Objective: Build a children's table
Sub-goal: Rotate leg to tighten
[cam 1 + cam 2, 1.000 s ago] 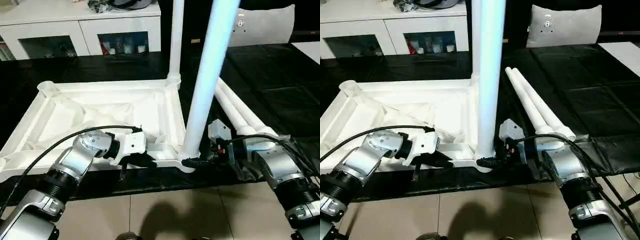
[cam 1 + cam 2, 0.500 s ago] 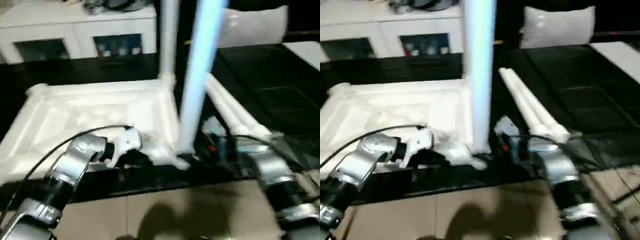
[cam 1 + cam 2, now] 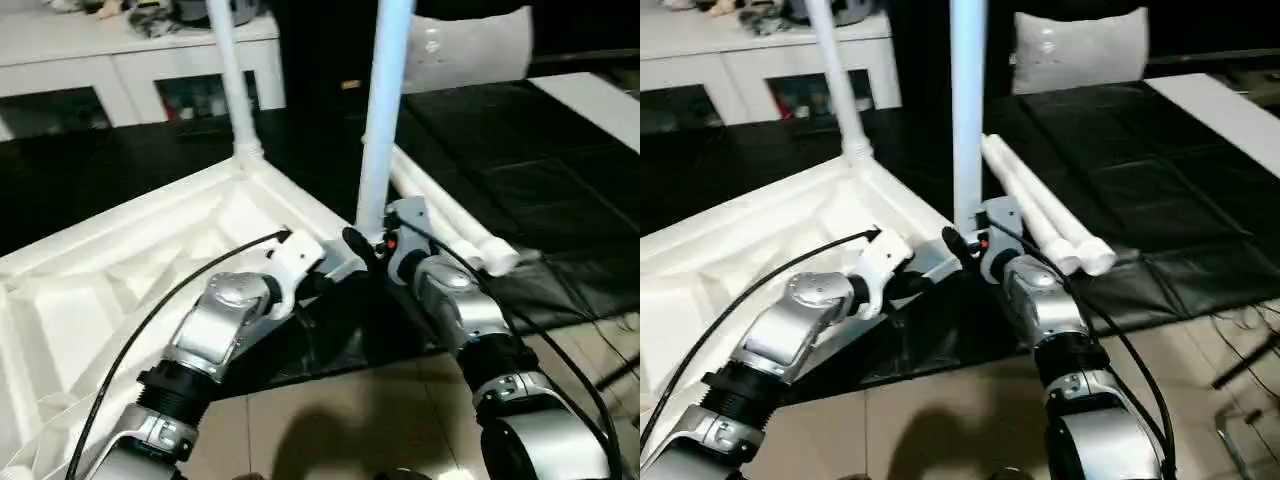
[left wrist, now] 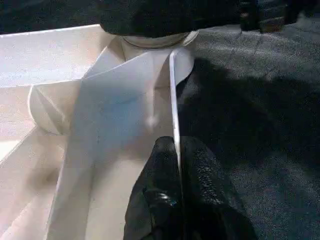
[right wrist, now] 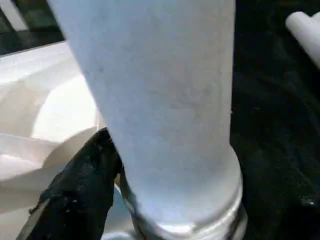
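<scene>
Tabletop (image 3: 120, 290) lying upside down on black mat (image 3: 540, 170), ribbed underside up, spread across the left and centre of the head views, one corner turned toward the arms. Two legs standing upright in corner sockets: far leg (image 3: 232, 80) at about 11 o'clock from picture centre, near leg (image 3: 385, 110) at about 1 o'clock, rising out of the corner socket (image 5: 200, 220) between the two grippers. Two loose legs (image 3: 450, 225) lying side by side on the mat, just beyond the near leg at 3 o'clock, thick ends pointing toward the robot.

Left gripper (image 4: 177, 200) pinched closed on the thin upright rim (image 4: 173, 100) of the tabletop, one black finger (image 4: 155, 200) on each side of the edge, just short of the near socket. Right gripper (image 3: 372, 245) set wide around the base of the near leg; one black finger (image 5: 80, 190) pressed against the leg's side right above the socket collar, the other finger hidden behind the tube. Both silver forearms converging on that corner from 7 and 5 o'clock.

White cabinet (image 3: 130, 75) with glass doors along the far edge at 11 o'clock, grey cushion (image 3: 470, 50) at 1 o'clock, tiled floor (image 3: 350, 420) at 6 o'clock below the mat.
</scene>
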Robot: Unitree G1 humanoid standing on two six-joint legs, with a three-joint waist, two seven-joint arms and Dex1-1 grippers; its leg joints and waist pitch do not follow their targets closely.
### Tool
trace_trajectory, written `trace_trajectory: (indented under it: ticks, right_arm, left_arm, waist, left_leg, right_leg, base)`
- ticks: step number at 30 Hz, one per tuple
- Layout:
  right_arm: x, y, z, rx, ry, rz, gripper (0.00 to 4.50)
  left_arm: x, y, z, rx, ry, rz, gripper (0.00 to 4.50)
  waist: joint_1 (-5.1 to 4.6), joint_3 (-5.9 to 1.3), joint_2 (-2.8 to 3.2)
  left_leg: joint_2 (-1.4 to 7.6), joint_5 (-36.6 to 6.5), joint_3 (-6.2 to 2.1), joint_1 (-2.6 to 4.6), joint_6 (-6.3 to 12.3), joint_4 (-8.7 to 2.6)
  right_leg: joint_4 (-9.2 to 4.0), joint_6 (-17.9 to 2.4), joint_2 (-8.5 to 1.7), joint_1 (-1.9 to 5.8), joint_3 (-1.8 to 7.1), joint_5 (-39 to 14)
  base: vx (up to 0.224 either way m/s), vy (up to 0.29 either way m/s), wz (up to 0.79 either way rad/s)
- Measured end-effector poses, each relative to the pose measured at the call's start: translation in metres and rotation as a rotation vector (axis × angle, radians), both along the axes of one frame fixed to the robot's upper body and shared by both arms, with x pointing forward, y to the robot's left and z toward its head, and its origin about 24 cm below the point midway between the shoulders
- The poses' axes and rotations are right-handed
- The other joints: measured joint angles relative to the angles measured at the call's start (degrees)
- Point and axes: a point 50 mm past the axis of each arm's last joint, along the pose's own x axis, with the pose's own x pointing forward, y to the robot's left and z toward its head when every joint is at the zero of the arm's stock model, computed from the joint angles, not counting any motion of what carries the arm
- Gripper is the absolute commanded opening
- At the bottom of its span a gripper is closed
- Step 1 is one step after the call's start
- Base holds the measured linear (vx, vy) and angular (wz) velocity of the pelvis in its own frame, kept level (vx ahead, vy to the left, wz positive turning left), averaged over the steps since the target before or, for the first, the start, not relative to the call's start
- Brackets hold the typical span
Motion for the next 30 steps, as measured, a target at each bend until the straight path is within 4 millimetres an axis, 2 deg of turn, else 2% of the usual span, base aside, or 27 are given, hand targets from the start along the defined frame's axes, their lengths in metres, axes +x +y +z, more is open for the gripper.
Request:
trace_trajectory:
  ticks: [4,9,12,15,18,21,25,28,30]
  right_arm:
    - [-0.009,-0.02,-0.001,0.006,-0.037,0.084,4.16]
    - [-0.024,-0.048,-0.005,-0.06,-0.054,0.215,4.44]
    - [-0.029,-0.063,0.003,-0.097,-0.08,0.293,4.44]
    - [-0.035,-0.073,0.019,-0.151,-0.136,0.439,4.44]
    - [-0.038,-0.075,0.029,-0.186,-0.159,0.549,4.44]
    - [-0.044,-0.073,0.03,-0.203,-0.139,0.667,4.44]
    - [-0.05,-0.067,0.025,-0.234,-0.113,0.794,4.44]
    - [-0.054,-0.063,0.022,-0.23,-0.087,0.855,4.08]
    - [-0.055,-0.062,0.02,-0.22,-0.062,0.883,4.06]
  left_arm:
    - [0.001,0.002,0.001,0.014,-0.025,-0.022,0.0]
    - [0.0,0.012,0.001,0.034,-0.056,-0.092,0.0]
    - [-0.002,0.023,0.001,0.05,-0.062,-0.168,0.0]
    - [-0.008,0.029,0.002,0.068,-0.06,-0.303,0.0]
    - [-0.012,0.035,0.002,0.084,-0.053,-0.391,0.0]
    - [-0.015,0.041,0.003,0.111,-0.049,-0.49,0.0]
    - [-0.017,0.046,0.004,0.121,-0.038,-0.578,0.0]
    - [-0.019,0.048,0.004,0.12,-0.019,-0.625,0.0]
    - [-0.02,0.048,0.003,0.12,-0.01,-0.653,0.0]
  waist:
    - [0.83,0.01,0.37]
    - [1.35,0.01,0.44]
    - [1.41,0.03,0.48]
    - [1.77,0.03,0.47]
    - [2.35,0.02,0.46]
    - [3.05,0.01,0.49]
    - [3.13,-0.01,0.51]
    - [3.2,-0.02,0.49]
    - [3.3,-0.02,0.47]
  left_leg:
    - [0.0,-0.01,-0.11,-0.36,0.04,-0.19]
    - [0.08,0.02,-0.14,-0.53,0.06,-0.23]
    - [0.08,0.01,-0.16,-0.51,0.05,-0.18]
    - [0.05,-0.01,-0.2,-0.47,0.05,-0.11]
    - [0.04,-0.01,-0.22,-0.46,0.05,-0.1]
    - [0.05,-0.01,-0.21,-0.43,0.05,-0.09]
    - [0.04,-0.01,-0.2,-0.41,0.03,-0.07]
    - [0.04,-0.01,-0.2,-0.42,0.03,-0.07]
    - [0.04,-0.01,-0.2,-0.42,0.03,-0.07]
  right_leg:
    - [0.05,-0.26,0.03,-0.09,-0.08,0.18]
    - [0.08,-0.25,0.1,-0.29,-0.17,0.17]
    - [0.05,-0.25,0.1,-0.3,-0.17,0.18]
    - [0.01,-0.25,0.08,-0.31,-0.16,0.18]
    - [0.02,-0.26,0.08,-0.26,-0.16,0.18]
    - [0.05,-0.25,0.08,-0.24,-0.15,0.18]
    - [0.05,-0.26,0.07,-0.24,-0.13,0.18]
    - [0.06,-0.26,0.07,-0.24,-0.13,0.18]
    - [0.06,-0.26,0.06,-0.24,-0.12,0.18]
  base:
    - [0.0,0.0,0.0]
    - [0.0,0.0,0.0]
    - [0.0,0.0,0.0]
    - [0.0,0.0,0.0]
    - [0.0,0.0,0.0]
    - [0.0,0.0,0.0]
    - [0.0,0.0,0.0]
    - [0.0,0.0,0.0]
    - [0.0,0.0,0.0]
